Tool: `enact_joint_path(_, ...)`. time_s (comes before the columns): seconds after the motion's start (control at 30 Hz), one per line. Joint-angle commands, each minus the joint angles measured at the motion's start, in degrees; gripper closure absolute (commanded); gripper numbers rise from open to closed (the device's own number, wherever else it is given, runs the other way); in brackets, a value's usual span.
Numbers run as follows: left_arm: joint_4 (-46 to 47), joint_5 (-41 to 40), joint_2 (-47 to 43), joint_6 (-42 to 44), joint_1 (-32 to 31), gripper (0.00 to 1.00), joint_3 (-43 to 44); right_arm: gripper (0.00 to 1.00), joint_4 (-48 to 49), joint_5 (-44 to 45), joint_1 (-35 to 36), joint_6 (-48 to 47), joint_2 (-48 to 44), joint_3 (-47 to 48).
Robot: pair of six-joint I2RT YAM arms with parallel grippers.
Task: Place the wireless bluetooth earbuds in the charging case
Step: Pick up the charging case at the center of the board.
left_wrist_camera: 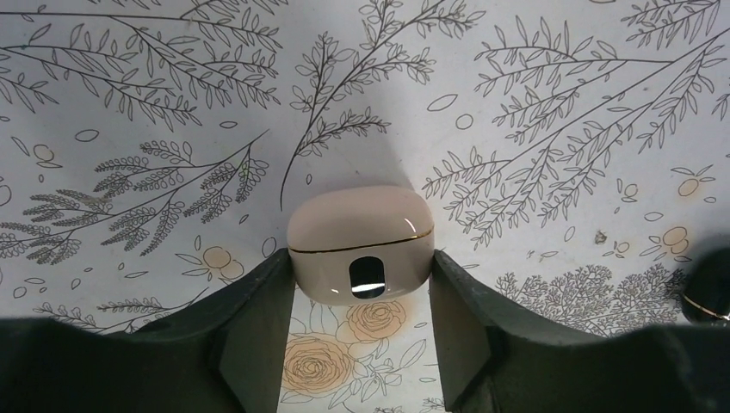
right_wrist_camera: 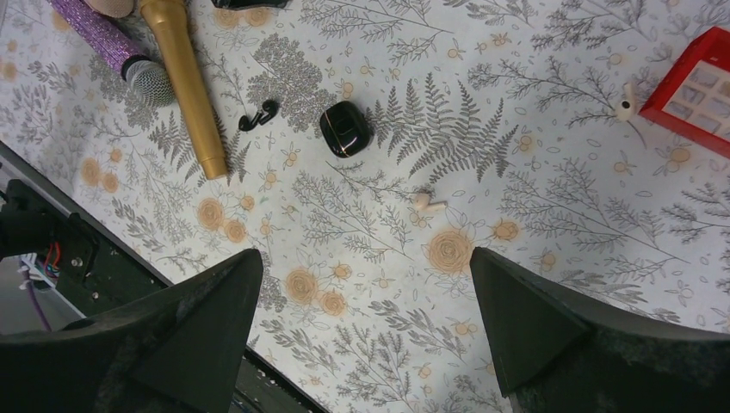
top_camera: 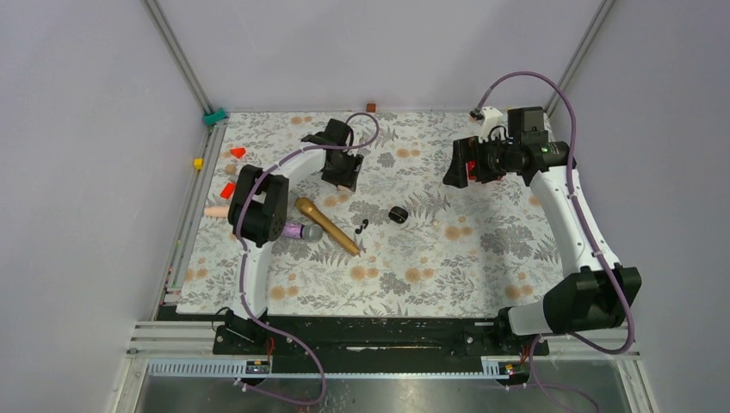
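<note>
A small glossy black pebble-shaped charging case (top_camera: 397, 214) is seen lying on the floral-patterned bench (top_camera: 482, 267), near the middle and between the two arms. Its lid appears to be shut, with a thin gold seam across it. The pair of tiny black stemmed earbuds (top_camera: 361, 226) is found just to the left of it, apart from the case and outside it. The two buds lie together, close beside the lower end of a long gold microphone (top_camera: 327, 225). A purple glittered microphone with a silver mesh head (top_camera: 301, 231) is laid against the gold one on its far side from the earbuds.

The left arm's fingers (left_wrist_camera: 258, 327) are lowered a little left of the middle of the bench, a short way from the black case. They are partly closed around a small cream-pink rounded case with a gold seam and a dark oval window (left_wrist_camera: 360, 224). It is met on both flanks by the inner edges of the fingers and rests on the bench.

The right arm's fingers (right_wrist_camera: 198, 327) are spread fully apart and nothing is held in them. They are held above the right half of the bench. In the right wrist view a small cream earbud (right_wrist_camera: 428, 204) is seen lying alone on the cloth, and a red box (right_wrist_camera: 697, 86) is cut off at the upper right corner.
</note>
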Motion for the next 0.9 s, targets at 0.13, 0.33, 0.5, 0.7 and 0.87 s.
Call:
enact_joint_path(0.13,3.0,1.8,-7.0,5.1,-0.4,0.72,-6.7,0.00,8.1,2.9,-0.3,5.7,6.6,0.7)
enact_joint_path(0.33,3.2,0.9,-12.0,6.7,-0.4,0.72,-8.1,0.00,9.4,12.6,-0.2,8.4,22.3,8.6)
enact_joint_path(0.5,3.7,0.4,-12.5,7.4,-0.4,0.71,-8.5,0.01,3.3,14.3,0.3,11.7,37.7,22.3)
enact_joint_path(0.7,3.9,1.0,-12.1,7.9,-0.4,0.71,-9.0,0.01,-0.1,19.9,4.3,10.7,46.3,28.4)
enact_joint_path(0.87,4.2,1.9,-12.3,7.5,-0.4,0.71,-8.8,0.01,-4.3,26.1,7.5,9.7,51.6,33.4)
